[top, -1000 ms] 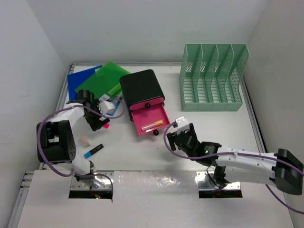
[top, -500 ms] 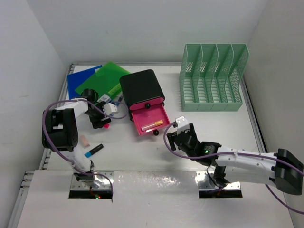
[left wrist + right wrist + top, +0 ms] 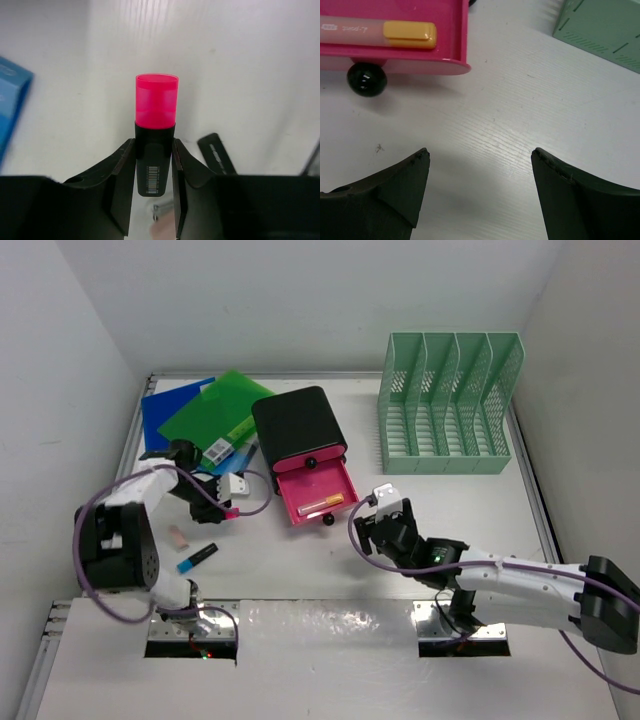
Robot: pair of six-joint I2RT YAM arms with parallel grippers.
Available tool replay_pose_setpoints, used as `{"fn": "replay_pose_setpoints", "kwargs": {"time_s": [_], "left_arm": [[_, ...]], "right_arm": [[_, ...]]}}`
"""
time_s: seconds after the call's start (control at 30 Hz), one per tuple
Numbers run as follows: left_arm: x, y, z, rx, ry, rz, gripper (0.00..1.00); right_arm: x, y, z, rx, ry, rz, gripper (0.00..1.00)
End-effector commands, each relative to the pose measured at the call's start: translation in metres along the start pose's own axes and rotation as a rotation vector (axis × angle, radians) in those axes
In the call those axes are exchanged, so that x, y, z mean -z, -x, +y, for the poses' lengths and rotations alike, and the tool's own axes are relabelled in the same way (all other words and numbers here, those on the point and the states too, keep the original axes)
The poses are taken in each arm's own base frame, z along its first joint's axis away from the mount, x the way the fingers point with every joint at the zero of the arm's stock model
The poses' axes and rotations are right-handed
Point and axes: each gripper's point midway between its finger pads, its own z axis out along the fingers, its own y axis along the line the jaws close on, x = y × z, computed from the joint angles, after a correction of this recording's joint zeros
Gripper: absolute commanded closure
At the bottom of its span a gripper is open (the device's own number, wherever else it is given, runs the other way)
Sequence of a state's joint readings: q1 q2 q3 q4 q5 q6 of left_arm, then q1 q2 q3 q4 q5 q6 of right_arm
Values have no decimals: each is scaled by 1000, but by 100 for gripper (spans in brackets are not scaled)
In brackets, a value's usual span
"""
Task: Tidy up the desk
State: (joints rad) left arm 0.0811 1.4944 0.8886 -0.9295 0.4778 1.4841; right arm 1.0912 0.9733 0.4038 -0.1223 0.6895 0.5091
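Spreading across most of the overhead view, the desk (image 3: 450, 515) is seen as a white tabletop hemmed by thin metal rails and plain walls, with both arm bases set at its near edge. Compared with a second ago, the left gripper (image 3: 222, 506) is found narrowed from a wide gape to a clamp. In the left wrist view its black fingers (image 3: 119, 172) are pressed against the dark barrel of a pink highlighter (image 3: 156, 105), whose cap is pointed toward the camera; whether it is lifted off the surface cannot be told. The left arm's bulky elbow is brought back toward the left rail since half a second ago. The forearm is bent over the desk's left part, with the gripper angled down and rightward, near the open pink drawer (image 3: 316, 490) of the black box (image 3: 298, 425). The right gripper (image 3: 368, 532) is scarcely shifted. Its jaws are spread wide with nothing between them, and it is held low over bare tabletop just right of the drawer, the long white forearm being stretched leftward from the right base. A yellow-capped pen (image 3: 380, 30) is laid in the drawer. Farther out, a blue-tipped marker (image 3: 198, 558) and a small pink eraser (image 3: 178, 535) are seen near the left base. A green folder (image 3: 215, 412) and a blue folder (image 3: 162, 408) are overlapped at the far left corner, and a mint-green file rack (image 3: 450, 405) is stood at the far right.
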Motion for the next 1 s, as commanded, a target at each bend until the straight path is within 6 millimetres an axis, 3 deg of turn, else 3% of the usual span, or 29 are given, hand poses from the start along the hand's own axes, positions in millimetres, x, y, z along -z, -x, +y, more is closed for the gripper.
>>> {"fn": "replay_pose_setpoints", "kwargs": {"time_s": [0.0, 0.13, 0.17, 0.2, 0.23, 0.27, 0.3, 0.37, 0.53, 0.63, 0.73, 0.77, 0.83, 0.9, 0.93, 0.97], "left_arm": [[49, 62, -32, -89, -4, -180, 100], [71, 128, -58, -205, 20, -299, 100], [73, 148, -71, -188, -59, -377, 100], [78, 163, -71, -100, -62, -410, 100], [79, 176, -66, -61, -43, -431, 100], [83, 202, -42, -80, 66, -487, 100], [70, 215, -42, 57, 85, -449, 100], [55, 244, -27, 52, 203, -435, 100], [36, 287, -10, 33, 348, -472, 100], [11, 290, 12, 75, 378, -424, 97], [-3, 298, 17, 70, 344, -404, 78], [-2, 304, 16, 62, 333, -410, 64], [-11, 299, 3, 54, 263, -365, 53], [0, 309, -3, 44, 228, -370, 19], [9, 305, -10, 54, 211, -351, 16], [25, 314, -10, 46, 224, -376, 15]], "right_arm": [[-3, 1, -10, -56, -40, -3, 20], [-10, -5, -18, -101, -51, 23, 21], [-11, -6, -18, -105, -51, 25, 21], [-11, -6, -18, -107, -52, 25, 21], [-11, -5, -20, -109, -58, 26, 21], [-11, -5, -21, -110, -66, 25, 20], [-11, -6, -22, -113, -75, 29, 20], [-11, -6, -25, -114, -91, 29, 20], [-8, -10, -28, -129, -99, 39, 20], [-6, -10, -30, -136, -100, 34, 20], [-4, -9, -32, -140, -107, 27, 20], [-3, -10, -33, -136, -109, 32, 20], [-2, -9, -34, -137, -110, 25, 19], [-1, -9, -36, -131, -113, 26, 17], [0, -10, -37, -131, -115, 26, 17], [0, -11, -38, -132, -116, 26, 17]]}}
